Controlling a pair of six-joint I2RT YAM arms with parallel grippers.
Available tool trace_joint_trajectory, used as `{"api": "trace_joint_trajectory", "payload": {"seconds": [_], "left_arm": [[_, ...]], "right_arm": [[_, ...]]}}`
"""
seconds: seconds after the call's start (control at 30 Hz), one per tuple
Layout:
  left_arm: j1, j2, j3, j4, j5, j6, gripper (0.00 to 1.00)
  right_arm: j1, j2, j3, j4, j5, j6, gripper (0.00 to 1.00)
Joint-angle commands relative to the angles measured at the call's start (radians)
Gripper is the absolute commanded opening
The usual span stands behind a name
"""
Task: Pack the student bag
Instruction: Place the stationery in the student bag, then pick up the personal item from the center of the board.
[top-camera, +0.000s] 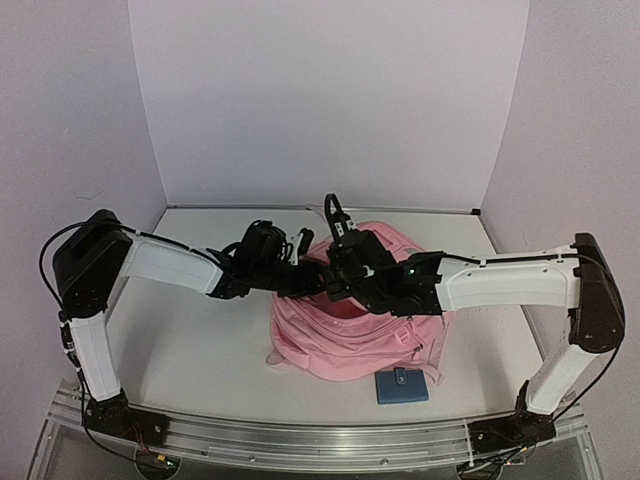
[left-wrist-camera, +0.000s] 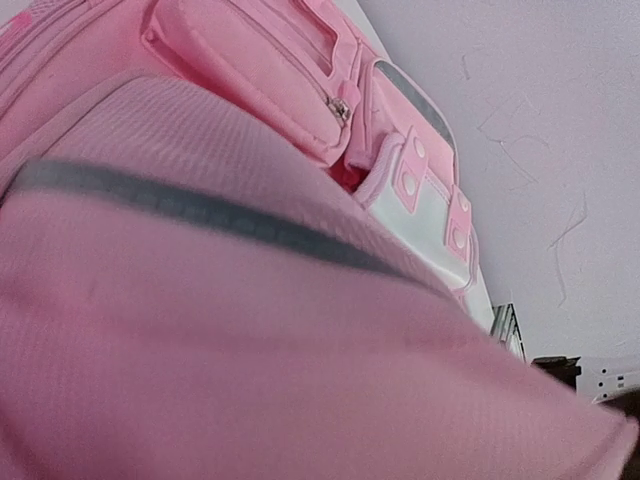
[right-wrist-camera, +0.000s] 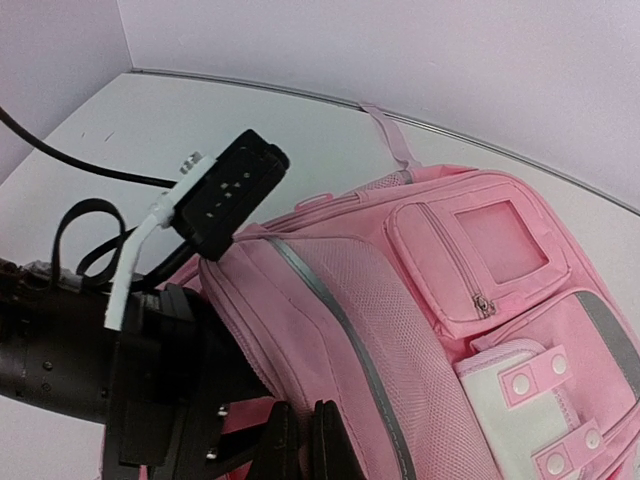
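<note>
Lower centre, top view: small blue pouch (top-camera: 403, 385) on the worktop (top-camera: 190, 340), just beside the student bag (top-camera: 345, 335). Bag: mid-frame, soft, limp, probably light; best taken by a fabric edge or strap. Right tool (right-wrist-camera: 302, 445): clenched, at the bag's upper edge. Left tool (top-camera: 315, 282): close against the fabric from frame left; grip cannot be told.
</note>
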Motion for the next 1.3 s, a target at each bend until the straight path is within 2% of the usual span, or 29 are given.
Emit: {"api": "trace_joint_trajectory", "payload": {"seconds": [0.0, 0.27, 0.4, 0.57, 0.6, 0.63, 0.77, 0.83, 0.93, 1.03, 1.13, 1.27], "left_arm": [[-0.005, -0.182, -0.101, -0.034, -0.098, -0.001, 0.48], [-0.003, -0.444, -0.24, -0.254, -0.275, -0.06, 0.73], [0.007, -0.542, -0.282, -0.359, -0.336, -0.093, 0.81], [0.016, -0.604, -0.303, -0.421, -0.329, -0.095, 0.86], [0.017, -0.612, -0.309, -0.432, -0.332, -0.093, 0.88], [0.018, -0.621, -0.316, -0.437, -0.334, -0.092, 0.9], [0.035, -0.655, -0.354, -0.442, -0.32, -0.092, 0.95], [0.051, -0.665, -0.361, -0.446, -0.302, -0.085, 0.96], [0.076, -0.673, -0.36, -0.456, -0.271, -0.067, 0.97], [0.104, -0.677, -0.357, -0.46, -0.241, -0.051, 0.99], [0.132, -0.682, -0.358, -0.467, -0.217, -0.044, 0.99], [0.152, -0.694, -0.365, -0.487, -0.218, -0.032, 1.0]], "right_arm": [[-0.046, 0.006, 0.007, 0.049, 0.048, 0.042, 0.0], [-0.095, 0.158, 0.15, 0.077, 0.002, 0.019, 0.0], [-0.127, 0.255, 0.261, 0.096, -0.04, -0.001, 0.0], [-0.139, 0.336, 0.373, 0.1, -0.08, -0.036, 0.02], [-0.139, 0.332, 0.383, 0.099, -0.092, -0.043, 0.07], [-0.138, 0.32, 0.382, 0.097, -0.11, -0.051, 0.16], [-0.138, 0.196, 0.321, 0.054, -0.166, -0.047, 0.7], [-0.139, 0.112, 0.264, 0.015, -0.189, -0.022, 0.83], [-0.139, -0.041, 0.138, -0.056, -0.205, 0.044, 0.92], [-0.14, -0.17, -0.005, -0.127, -0.209, 0.147, 0.97], [-0.148, -0.274, -0.142, -0.193, -0.25, 0.277, 0.98], [-0.164, -0.375, -0.317, -0.246, -0.409, 0.455, 0.93]]}}
